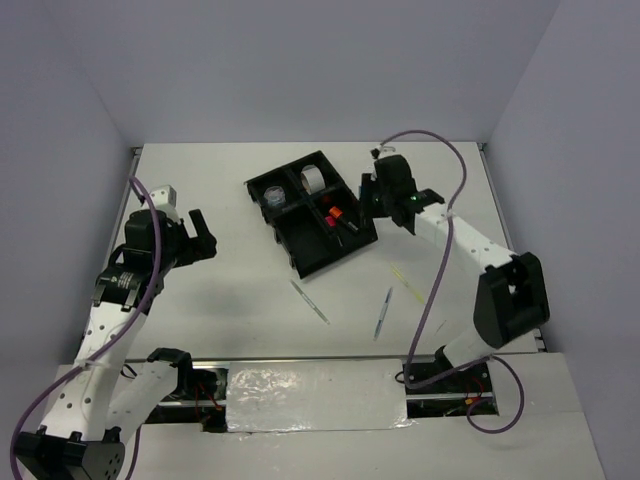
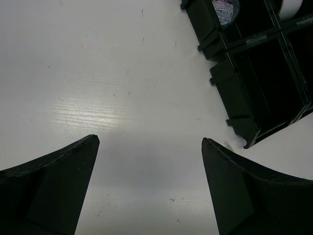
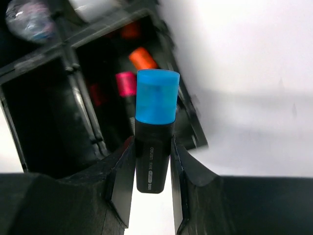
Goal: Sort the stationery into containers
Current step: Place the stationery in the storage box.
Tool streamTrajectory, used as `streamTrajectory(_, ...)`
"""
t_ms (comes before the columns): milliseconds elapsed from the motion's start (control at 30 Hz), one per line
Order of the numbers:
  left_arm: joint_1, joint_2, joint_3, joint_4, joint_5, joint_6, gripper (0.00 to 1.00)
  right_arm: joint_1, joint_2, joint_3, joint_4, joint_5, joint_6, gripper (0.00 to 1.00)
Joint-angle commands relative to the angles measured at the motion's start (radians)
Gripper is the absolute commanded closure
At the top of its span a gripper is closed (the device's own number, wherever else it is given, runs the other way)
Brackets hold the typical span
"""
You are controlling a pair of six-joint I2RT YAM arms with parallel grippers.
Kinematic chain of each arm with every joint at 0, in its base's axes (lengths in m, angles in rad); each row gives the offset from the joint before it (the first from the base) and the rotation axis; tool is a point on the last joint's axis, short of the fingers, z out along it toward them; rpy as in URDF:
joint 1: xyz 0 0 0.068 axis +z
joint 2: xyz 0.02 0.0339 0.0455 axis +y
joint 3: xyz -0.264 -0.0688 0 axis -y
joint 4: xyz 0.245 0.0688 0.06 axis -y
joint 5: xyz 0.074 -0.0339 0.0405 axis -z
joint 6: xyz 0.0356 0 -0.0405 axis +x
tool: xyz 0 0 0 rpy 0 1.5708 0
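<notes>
The black four-compartment tray sits at the table's middle back. A clear round tub of small colourful bits and a beige-silver roll lie in its two far compartments. My right gripper hangs at the tray's right edge. In the right wrist view it is shut on a black marker with a blue cap, held over the compartment with the orange-capped and pink-capped markers. My left gripper is open and empty over bare table left of the tray.
Three thin pens lie on the table in front of the tray: one at the middle, one bluish, one greenish. The tray's near-left compartment looks empty. Walls stand close on the left, back and right.
</notes>
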Motion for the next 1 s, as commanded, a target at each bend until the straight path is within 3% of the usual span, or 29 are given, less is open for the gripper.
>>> streamTrajectory(0,-0.005,0.012,-0.005,0.036,-0.014,0.001,0.01,-0.004,0.132,0.203,-0.021,-0.334,-0.372,0.96)
streamTrajectory(100,-0.005,0.027,-0.004,0.033,-0.019,-0.002,0.01,-0.004,0.272,0.356,-0.138,-0.319,-0.455,0.97)
streamTrajectory(200,-0.005,0.030,-0.004,0.031,-0.029,-0.002,0.01,-0.005,0.328,0.397,-0.136,-0.244,-0.451,0.93)
streamTrajectory(500,-0.005,0.057,-0.001,0.030,-0.037,-0.005,0.01,-0.004,0.330,0.342,-0.129,-0.213,-0.441,0.81)
streamTrajectory(533,-0.005,0.058,0.001,0.030,-0.037,-0.005,0.01,-0.004,0.327,0.331,-0.129,-0.216,-0.443,0.59)
streamTrajectory(667,-0.005,0.057,-0.001,0.027,-0.042,-0.013,0.01,-0.004,0.322,0.331,-0.133,-0.234,-0.451,0.10)
streamTrajectory(733,-0.005,0.057,-0.002,0.027,-0.046,-0.022,0.01,-0.002,0.293,0.337,-0.138,-0.245,-0.443,0.00)
streamTrajectory(867,-0.005,0.070,0.005,0.016,-0.068,-0.027,0.01,0.040,0.172,0.294,-0.104,-0.285,-0.392,0.01)
streamTrajectory(967,-0.005,0.072,0.007,0.010,-0.082,-0.030,0.01,0.167,0.073,0.236,-0.094,-0.250,-0.346,0.08)
